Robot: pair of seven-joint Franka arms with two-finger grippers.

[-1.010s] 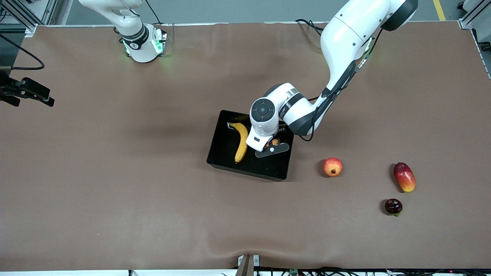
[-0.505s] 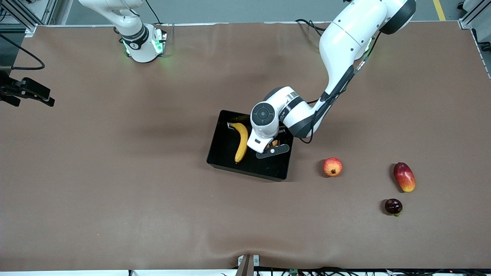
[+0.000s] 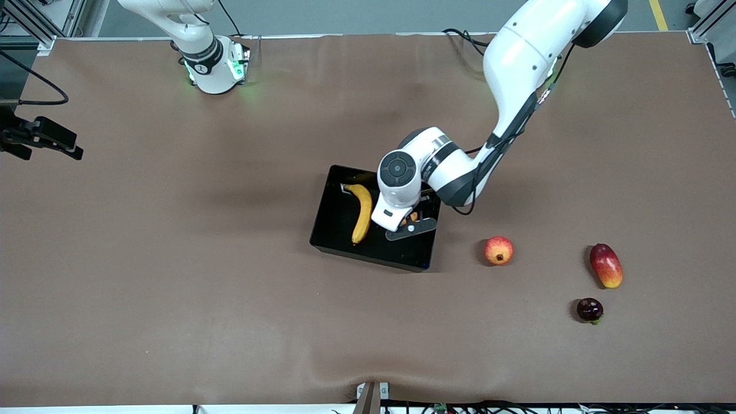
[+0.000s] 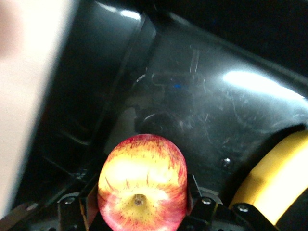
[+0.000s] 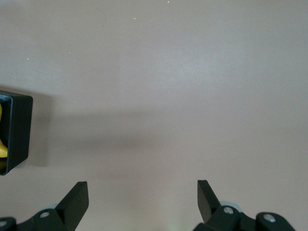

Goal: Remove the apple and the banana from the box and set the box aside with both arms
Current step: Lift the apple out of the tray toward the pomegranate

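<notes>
Two fruits in the task set, counted: one banana [image 3: 362, 213] and one apple [image 4: 142, 183]. One box [image 3: 333, 227], glossy black and shallow, sitting near the middle of the bench [image 3: 172, 276]. Lying inside the box toward the right arm's end: the banana, lengthwise and curved, with its yellow edge also visible in the left wrist view [image 4: 276, 180]. Clamped on the apple: the left gripper [image 3: 409, 221], low over the box interior on the side toward the left arm's end — fingers [image 4: 204, 211] pressed against both flanks of the red-and-yellow fruit, calyx end facing the wrist camera, scuffed black floor of the box [image 4: 207, 120] just past it. Whether the apple touches the floor: cannot tell. Mostly hidden in the front view, the apple, under the left arm's wrist and hand, only an orange sliver showing. Spread wide and grasping nothing: the right gripper [image 5: 142, 199], waiting above bare bench near the right arm's end, a corner of the box [image 5: 17, 134] at the edge of its wrist view. Three other fruits on the bench toward the left arm's end, well apart from the box — one round orange-red fruit [image 3: 498, 250] closest to it, one oval red-yellow mango [image 3: 606, 265], and one small dark round fruit [image 3: 590, 310] nearest the front camera.
</notes>
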